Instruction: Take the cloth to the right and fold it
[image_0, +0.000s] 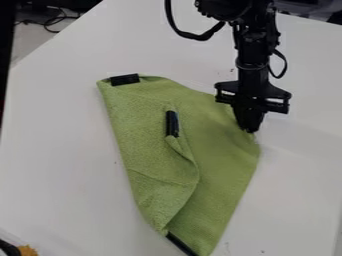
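The gripper's fingers (250, 129) point down at the right-hand edge of the green cloth (224, 135), closed together; whether they pinch any fabric, I cannot tell. Above them, the black arm (252, 47) rises toward 12 o'clock. With the fingers as the clock's centre, the cloth spreads from 7 to 10 o'clock on the white desk (60, 145), partly folded over itself. A black strip on the folded flap (172, 123) sits at 9 o'clock, another on the far corner (125, 79) at 10, a third on the near end (180, 244) at 7. Well apart, an orange-brown item (27, 250) lies at 8 o'clock, and dark cables (50, 22) at 10, beyond the desk.
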